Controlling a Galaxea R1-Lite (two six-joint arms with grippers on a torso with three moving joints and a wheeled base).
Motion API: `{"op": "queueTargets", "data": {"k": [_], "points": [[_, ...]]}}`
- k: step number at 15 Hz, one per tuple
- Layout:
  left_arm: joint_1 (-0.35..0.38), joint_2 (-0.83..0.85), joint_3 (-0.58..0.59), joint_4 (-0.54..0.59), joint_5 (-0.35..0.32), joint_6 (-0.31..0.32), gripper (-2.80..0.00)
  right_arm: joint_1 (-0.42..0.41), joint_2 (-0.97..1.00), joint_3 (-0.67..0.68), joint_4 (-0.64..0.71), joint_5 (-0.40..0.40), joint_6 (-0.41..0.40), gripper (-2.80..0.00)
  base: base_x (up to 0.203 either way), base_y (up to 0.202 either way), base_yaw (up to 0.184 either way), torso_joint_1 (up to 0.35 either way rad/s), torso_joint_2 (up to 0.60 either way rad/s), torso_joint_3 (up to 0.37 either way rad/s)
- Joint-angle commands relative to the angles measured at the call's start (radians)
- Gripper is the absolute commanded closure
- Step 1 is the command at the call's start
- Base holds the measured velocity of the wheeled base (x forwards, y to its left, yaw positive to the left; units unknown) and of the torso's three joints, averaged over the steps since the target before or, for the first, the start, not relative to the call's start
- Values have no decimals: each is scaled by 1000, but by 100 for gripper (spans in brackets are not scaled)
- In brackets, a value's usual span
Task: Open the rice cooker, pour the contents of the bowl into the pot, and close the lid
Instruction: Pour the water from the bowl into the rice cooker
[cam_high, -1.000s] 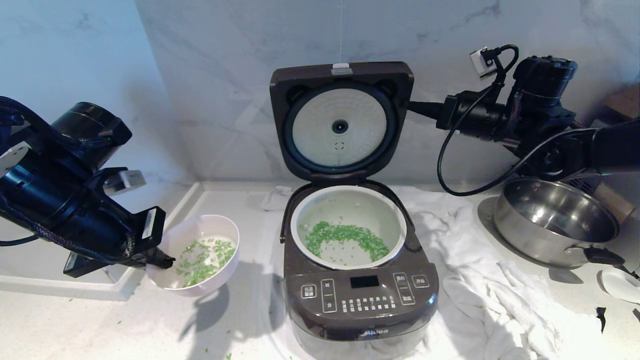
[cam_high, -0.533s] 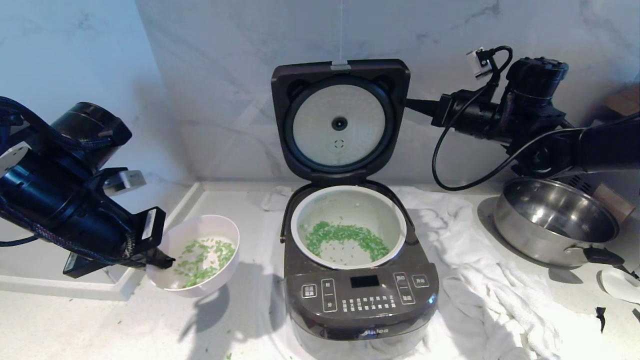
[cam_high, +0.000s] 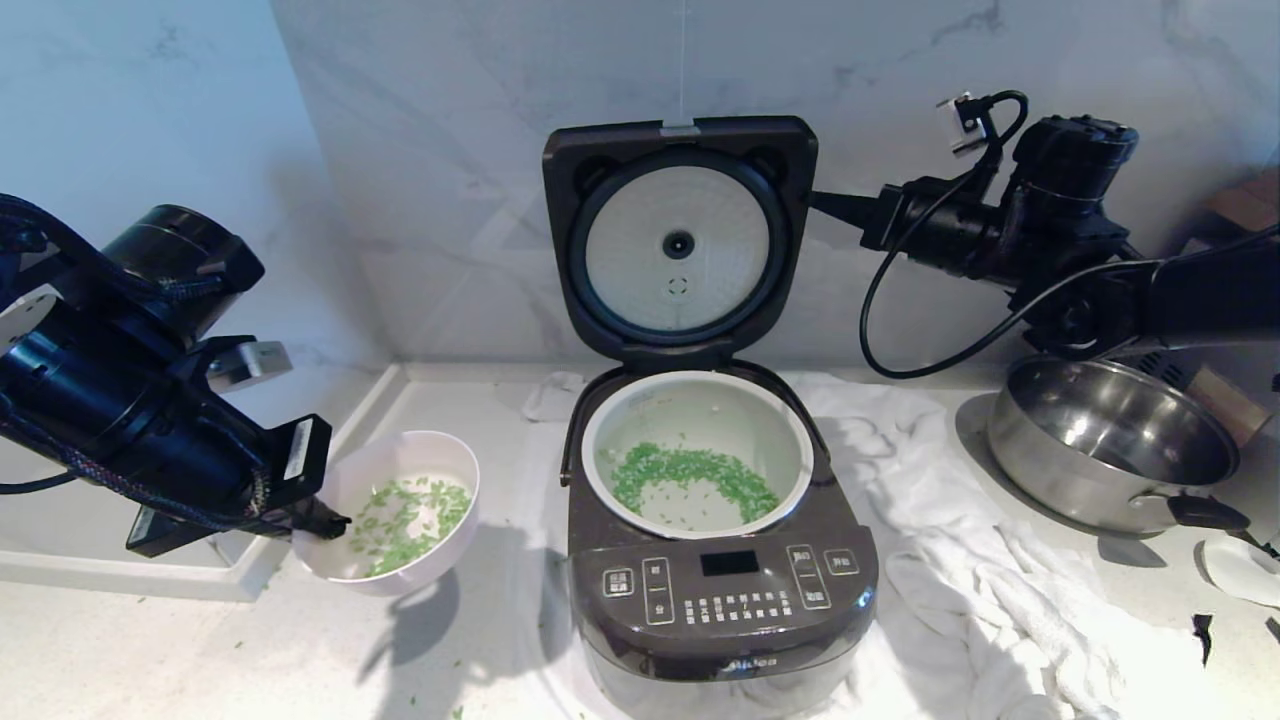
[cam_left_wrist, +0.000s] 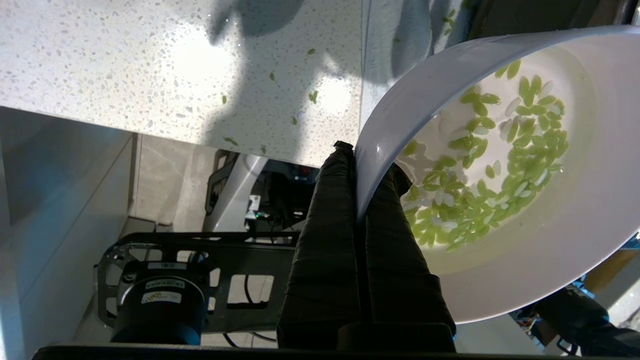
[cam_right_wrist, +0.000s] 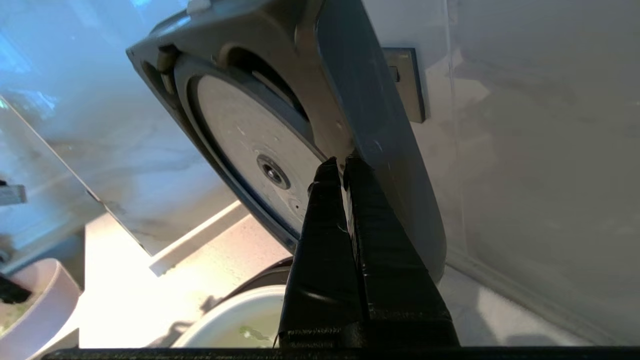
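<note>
The rice cooker's hinged dark brown-grey lid stands upright, the right gripper pressed together, empty, its tips at the lid's side edge. The left gripper pinches the rim of the pale pink bowl, beside the boxy dark brown-grey rice cooker.

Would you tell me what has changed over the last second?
The right gripper, shut, has crept leftward along the open lid's right edge, which has tipped slightly further upright. The left gripper still pinches the bowl rim; the contents and the rice cooker are unchanged.
</note>
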Motion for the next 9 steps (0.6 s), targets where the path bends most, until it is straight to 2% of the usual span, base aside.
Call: {"op": "queueTargets", "data": {"k": [1, 5, 9], "points": [[0, 1, -1, 5, -1, -3, 0, 11, -56, 45, -5, 9, 14, 0, 0, 0, 0, 0, 0, 0], [0, 1, 3, 5, -1, -3, 0, 57, -218, 262, -16, 12, 24, 0, 0, 0, 0, 0, 0, 0], [0, -1, 13, 5, -1, -3, 0, 136, -406, 496, -111, 9, 79, 0, 0, 0, 0, 0, 0, 0]]}}
